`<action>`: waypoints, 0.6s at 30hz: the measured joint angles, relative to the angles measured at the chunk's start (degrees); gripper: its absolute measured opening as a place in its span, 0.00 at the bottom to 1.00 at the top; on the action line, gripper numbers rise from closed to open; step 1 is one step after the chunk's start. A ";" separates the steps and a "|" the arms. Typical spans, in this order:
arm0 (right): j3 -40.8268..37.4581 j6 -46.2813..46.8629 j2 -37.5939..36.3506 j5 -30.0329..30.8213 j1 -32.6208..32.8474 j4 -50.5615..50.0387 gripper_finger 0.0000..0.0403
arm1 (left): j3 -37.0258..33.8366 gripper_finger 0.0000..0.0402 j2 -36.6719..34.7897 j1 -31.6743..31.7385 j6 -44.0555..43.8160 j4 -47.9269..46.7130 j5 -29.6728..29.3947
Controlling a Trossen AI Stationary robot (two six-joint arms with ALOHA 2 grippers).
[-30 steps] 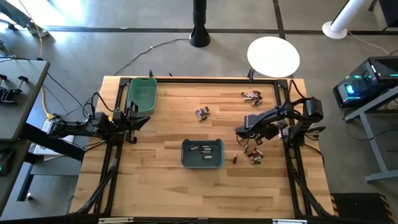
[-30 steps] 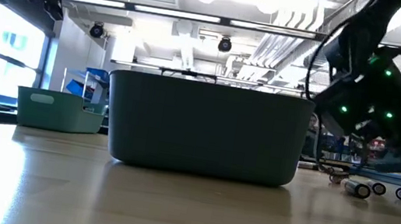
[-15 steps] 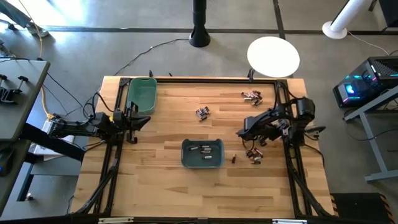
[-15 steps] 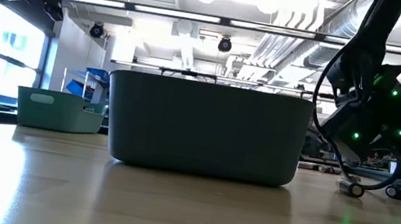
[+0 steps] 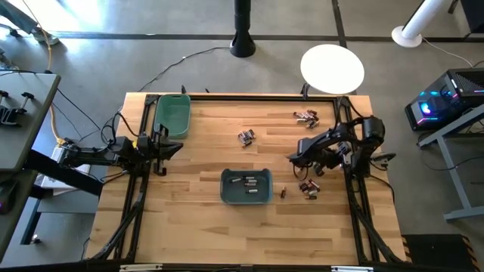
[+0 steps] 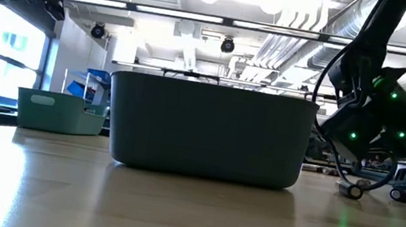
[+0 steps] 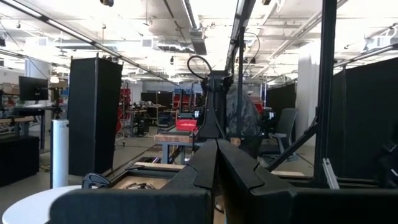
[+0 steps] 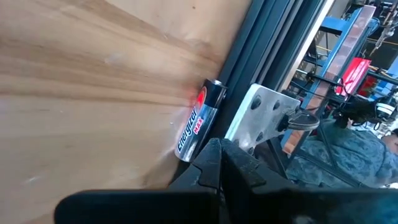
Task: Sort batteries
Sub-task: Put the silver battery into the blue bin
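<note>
Batteries lie in loose groups on the wooden table: one (image 5: 245, 137) at mid-table, one (image 5: 306, 117) toward the far right, one (image 5: 308, 189) near the right arm, and a single cell (image 5: 283, 193) beside the dark teal bin (image 5: 246, 187), which holds several cells. My right arm (image 5: 333, 147) is folded low over the table's right side. My right gripper (image 8: 219, 150) is shut, with a silver-and-black battery (image 8: 196, 127) lying against the black frame rail (image 8: 249, 74) just past its fingertips. My left gripper (image 7: 217, 149) is shut and waits at the table's left edge (image 5: 168, 147). My right gripper's shut fingertips (image 8: 205, 158) stand right beside the nearer end of the battery (image 8: 183, 149) that lies flat on the wood along the rail. Whether they touch it I cannot tell.
A green bin (image 5: 172, 115) stands at the far left corner. The black frame rails (image 5: 348, 174) run along the table's edges, with a metal bracket (image 8: 267, 115) on the right one. The dark bin (image 6: 208, 130) fills the middle of the low view, with cells (image 6: 351, 190) to its right.
My right arm has swung slightly toward the table's far edge and, in the low view, sunk closer to the tabletop beside the batteries. My left arm has kept still.
</note>
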 joint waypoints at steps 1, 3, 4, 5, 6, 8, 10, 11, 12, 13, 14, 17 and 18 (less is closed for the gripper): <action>-0.02 -0.23 0.00 0.02 -0.16 0.10 0.00 | 0.00 0.01 0.00 -0.01 0.00 0.00 0.03; -0.05 -1.20 0.00 0.13 -0.30 0.41 0.00 | 0.00 0.01 0.00 0.01 0.00 0.00 0.03; -0.28 -1.64 0.00 0.36 -0.35 0.74 0.00 | 0.00 0.01 0.00 0.00 -0.03 0.00 0.03; -0.63 -1.94 -0.04 0.39 -0.49 1.07 0.00 | 0.00 0.01 0.00 0.01 -0.15 -0.01 0.03; -0.92 -2.22 -0.10 0.35 -0.63 1.34 0.00 | 0.00 0.01 -0.01 -0.01 -0.15 -0.02 0.05; -1.40 -2.33 -0.12 0.43 -0.64 1.50 0.00 | 0.00 0.01 0.00 0.01 -0.17 -0.02 0.40; -1.49 -2.15 -0.13 0.46 -0.64 1.48 0.00 | 0.00 0.01 -0.01 -0.01 -0.15 -0.02 1.12; -1.49 -2.20 -0.13 0.46 -0.64 1.49 0.00 | 0.00 0.01 0.00 -0.01 -0.16 -0.02 1.46; -1.44 -2.53 -0.13 0.49 -0.64 1.53 0.00 | 0.00 0.01 0.00 -0.01 -0.17 -0.02 1.56; -1.33 -3.05 -0.11 0.58 -0.64 1.57 0.00 | 0.00 0.01 0.00 -0.01 -0.17 -0.02 1.56; -1.25 -3.53 -0.11 0.71 -0.64 1.59 0.00 | 0.00 0.01 -0.01 0.00 -0.16 -0.02 1.56; -1.16 -5.64 -0.07 1.15 -0.69 2.02 0.00 | 0.00 0.01 0.00 0.00 -0.17 -0.02 1.57; -1.16 -5.81 -0.07 1.24 -0.69 2.06 0.00 | 0.00 0.01 0.00 0.01 -0.17 -0.02 1.63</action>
